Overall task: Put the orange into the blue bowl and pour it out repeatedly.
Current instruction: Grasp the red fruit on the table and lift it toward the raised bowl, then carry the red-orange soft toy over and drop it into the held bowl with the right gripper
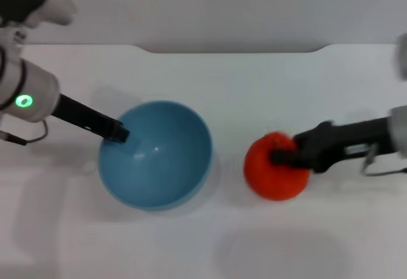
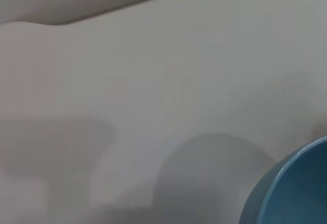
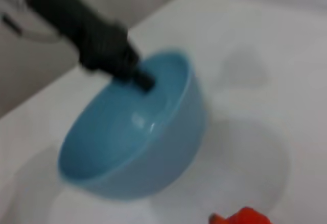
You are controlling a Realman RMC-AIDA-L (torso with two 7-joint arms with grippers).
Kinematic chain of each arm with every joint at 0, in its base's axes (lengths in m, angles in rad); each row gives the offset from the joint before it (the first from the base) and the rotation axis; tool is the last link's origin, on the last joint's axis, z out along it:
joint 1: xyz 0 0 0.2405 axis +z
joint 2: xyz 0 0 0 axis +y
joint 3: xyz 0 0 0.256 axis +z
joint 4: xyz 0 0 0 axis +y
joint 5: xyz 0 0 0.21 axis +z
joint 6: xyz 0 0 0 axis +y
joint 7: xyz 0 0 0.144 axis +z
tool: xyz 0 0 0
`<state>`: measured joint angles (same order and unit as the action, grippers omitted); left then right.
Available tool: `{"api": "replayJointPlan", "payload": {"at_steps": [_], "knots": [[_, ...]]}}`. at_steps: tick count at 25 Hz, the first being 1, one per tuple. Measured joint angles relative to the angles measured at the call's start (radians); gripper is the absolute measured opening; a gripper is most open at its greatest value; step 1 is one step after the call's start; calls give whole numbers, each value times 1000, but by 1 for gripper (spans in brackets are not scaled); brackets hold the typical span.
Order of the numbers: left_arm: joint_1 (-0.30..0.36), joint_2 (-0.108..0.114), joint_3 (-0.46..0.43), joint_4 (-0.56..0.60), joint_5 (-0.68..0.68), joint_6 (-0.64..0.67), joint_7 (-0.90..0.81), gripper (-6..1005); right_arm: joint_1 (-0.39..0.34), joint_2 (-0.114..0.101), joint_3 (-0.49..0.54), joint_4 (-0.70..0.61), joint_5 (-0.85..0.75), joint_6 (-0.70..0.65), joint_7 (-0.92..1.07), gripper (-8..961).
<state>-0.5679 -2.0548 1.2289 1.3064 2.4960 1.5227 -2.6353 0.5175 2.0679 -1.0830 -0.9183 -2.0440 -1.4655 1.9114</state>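
Light-blue, smooth round bowl (image 1: 156, 155) sits centre-left on the white surface (image 1: 254, 88), the left gripper (image 1: 117, 133) clamped on its rim; the right gripper (image 1: 280, 157) clasps the reddish-orange lumpy orange (image 1: 273, 171) centre-right, likely bowl-bound.

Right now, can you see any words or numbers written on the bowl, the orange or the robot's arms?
None: no words, numbers or signs can be read.
The blue bowl is plain.
The orange carries no sticker.
The left gripper at the bowl's rim and the right gripper at the orange show no lettering.
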Motion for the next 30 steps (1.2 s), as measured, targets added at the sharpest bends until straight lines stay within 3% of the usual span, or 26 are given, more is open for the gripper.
{"api": "replayJointPlan", "payload": {"at_steps": [5, 8, 11, 15, 22, 27, 30], "knots": [[-67, -5, 117, -68, -1, -12, -23, -2, -59, 0, 134, -188, 61, -159, 0, 145], [-113, -12, 208, -94, -9, -40, -47, -2, -61, 0, 148, -246, 129, -223, 0, 120], [-155, -16, 308, -106, -14, -68, -78, -2, -47, 1, 106, -271, 145, -246, 0, 97], [-181, -18, 373, -108, -31, -93, -103, -2, -18, 3, 12, -252, 141, -225, 0, 129], [-192, -17, 377, -99, -93, -127, -104, -1, 33, 1, -88, -199, 101, -197, -3, 185], [-186, -14, 372, -97, -93, -136, -100, -1, 40, 3, -104, -200, 60, -196, 16, 377], [-162, -9, 370, -85, -78, -182, -94, -1, 25, 3, -53, -219, 61, -186, 49, 483]]}}
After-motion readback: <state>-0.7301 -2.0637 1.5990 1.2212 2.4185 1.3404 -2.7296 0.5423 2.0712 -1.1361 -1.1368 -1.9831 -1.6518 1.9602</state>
